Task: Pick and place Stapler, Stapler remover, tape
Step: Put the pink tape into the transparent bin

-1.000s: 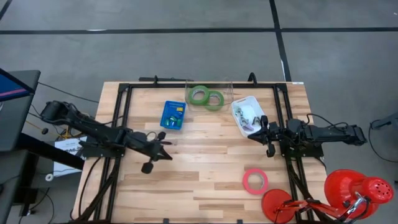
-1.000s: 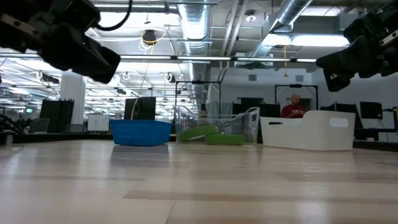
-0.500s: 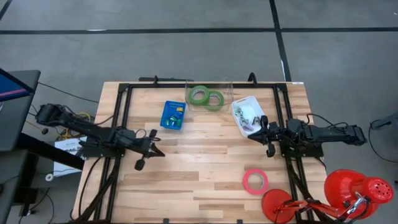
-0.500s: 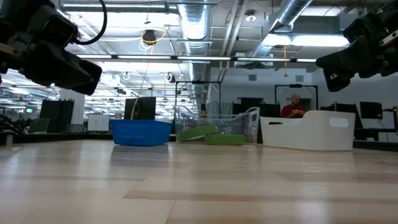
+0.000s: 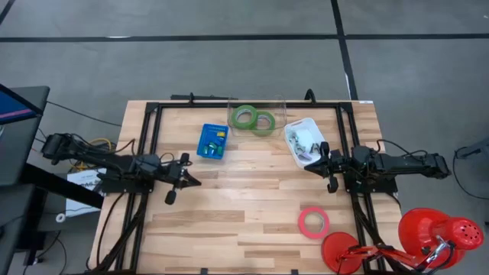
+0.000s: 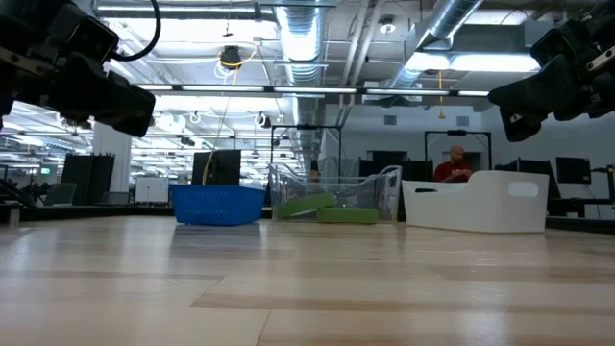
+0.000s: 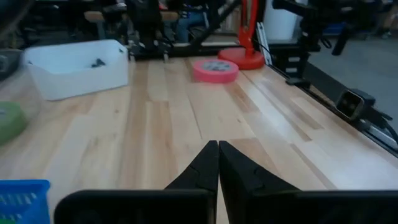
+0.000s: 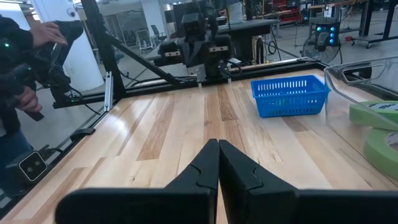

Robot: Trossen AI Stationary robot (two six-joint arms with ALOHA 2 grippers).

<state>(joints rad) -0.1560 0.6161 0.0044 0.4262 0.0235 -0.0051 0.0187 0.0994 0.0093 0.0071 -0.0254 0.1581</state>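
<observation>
Two green tape rolls [image 5: 253, 119] lie in a clear container at the far edge; they also show in the low view as green tape rolls [image 6: 322, 209]. A pinkish-red tape roll [image 5: 313, 222] lies flat on the table near the right; the left wrist view has it too as a pink roll [image 7: 215, 70]. A blue basket [image 5: 212, 141] holds small coloured items, and a white bin [image 5: 303, 140] holds small items. My left gripper [image 5: 195, 182] is shut above the table's left side. My right gripper [image 5: 309, 167] is shut beside the white bin. No stapler or remover can be made out.
A red lamp [image 5: 428, 238] stands at the near right corner, with its base [image 7: 243, 59] beside the pink roll. Bare wood [image 5: 244, 198] stretches between the arms. A person [image 6: 454, 165] sits far behind the table, and a person's arm [image 8: 31, 56] shows off the near edge.
My left gripper has drawn back toward the table's left edge, staying shut. The right arm and all objects have kept still.
</observation>
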